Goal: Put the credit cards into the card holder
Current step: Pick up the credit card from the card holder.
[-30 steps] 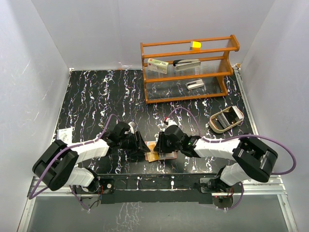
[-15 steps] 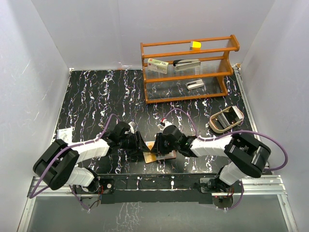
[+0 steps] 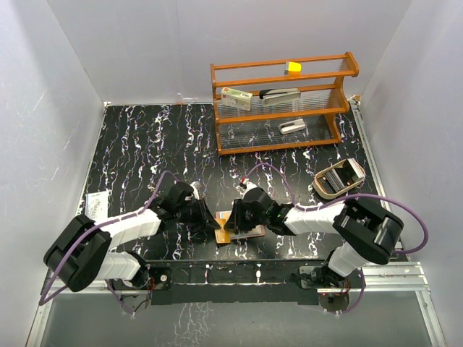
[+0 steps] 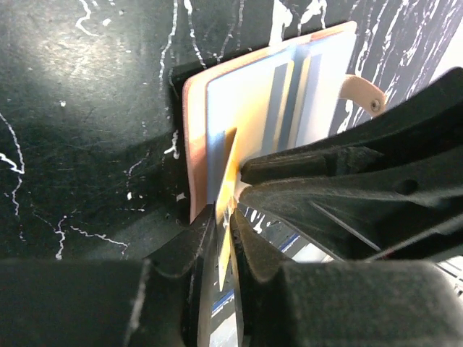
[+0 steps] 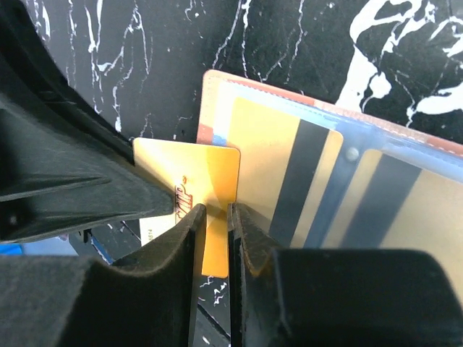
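The card holder (image 3: 251, 230) lies open on the black table near the front edge, its reddish rim (image 5: 289, 90) framing clear pockets. Striped tan credit cards (image 5: 264, 159) sit inside those pockets. One orange credit card (image 3: 221, 234) is at the holder's left edge. My left gripper (image 3: 214, 225) is shut on that orange card (image 4: 231, 155), which shows edge-on between its jaws (image 4: 226, 217). My right gripper (image 3: 234, 220) meets it from the right. Its jaws (image 5: 215, 211) stand almost together over the orange card (image 5: 181, 170), whose face shows through the slit. Nothing is visibly pinched there.
A wooden rack (image 3: 282, 105) with small items stands at the back right. A tan oval tray (image 3: 338, 178) lies at the right, and a white printed packet (image 3: 96, 200) at the left edge. The table's front rail runs just below both grippers.
My left jaws have closed onto the orange card. The right gripper has slid slightly left toward the left one, and its jaws have narrowed a little.
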`<state>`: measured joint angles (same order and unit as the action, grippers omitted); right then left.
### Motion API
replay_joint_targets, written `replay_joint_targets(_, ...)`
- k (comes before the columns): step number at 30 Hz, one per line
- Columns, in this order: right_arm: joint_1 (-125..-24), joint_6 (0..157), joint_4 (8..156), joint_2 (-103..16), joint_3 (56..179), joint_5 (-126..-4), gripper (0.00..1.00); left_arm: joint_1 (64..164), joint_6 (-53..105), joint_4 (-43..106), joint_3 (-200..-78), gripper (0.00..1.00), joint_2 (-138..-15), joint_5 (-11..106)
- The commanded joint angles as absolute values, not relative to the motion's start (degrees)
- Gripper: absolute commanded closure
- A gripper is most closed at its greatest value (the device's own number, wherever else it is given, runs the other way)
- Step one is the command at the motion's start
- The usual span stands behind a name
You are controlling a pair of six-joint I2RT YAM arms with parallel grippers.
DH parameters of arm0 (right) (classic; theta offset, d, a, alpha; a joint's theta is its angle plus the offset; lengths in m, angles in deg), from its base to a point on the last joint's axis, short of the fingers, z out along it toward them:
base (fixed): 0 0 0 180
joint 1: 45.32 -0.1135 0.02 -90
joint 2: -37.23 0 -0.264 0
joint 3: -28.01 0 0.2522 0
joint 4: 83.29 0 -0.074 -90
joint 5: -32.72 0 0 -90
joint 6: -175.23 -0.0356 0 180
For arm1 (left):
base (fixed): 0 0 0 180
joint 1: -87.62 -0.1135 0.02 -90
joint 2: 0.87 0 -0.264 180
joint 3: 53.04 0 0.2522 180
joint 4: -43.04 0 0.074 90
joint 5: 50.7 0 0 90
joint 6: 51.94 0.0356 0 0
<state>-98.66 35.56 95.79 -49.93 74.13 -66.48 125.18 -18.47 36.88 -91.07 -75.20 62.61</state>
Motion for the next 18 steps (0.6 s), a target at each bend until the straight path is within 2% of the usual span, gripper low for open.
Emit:
replay_joint_targets(1, -98.85, 36.10, 93.52, -48.44, 74.16, -64.56, 0.82, 124.97, -18.07, 33.73, -93.69, 0.91, -70.93, 62.84)
replay_joint_targets(3, -98.84, 38.45, 89.33, -46.45, 75.54, -62.89, 0.81, 124.99, -17.66, 32.15, -94.09, 0.99, -69.66, 61.92)
replay_joint_targets(4, -98.80, 39.21, 87.03, -45.19, 76.40, -61.63, 0.79, 124.97, -17.54, 31.52, -94.24, 1.00, -69.04, 61.66)
replay_joint_targets(11, -98.74, 45.37, 72.30, -38.74, 81.93, -50.41, 0.67, 124.97, -16.59, 34.10, -96.71, 1.00, -68.46, 64.54)
replay_joint_targets(18, -97.90, 49.36, 63.65, -40.72, 86.08, -42.60, 0.61, 124.97, -15.98, 38.15, -99.78, 1.00, -75.21, 68.38)
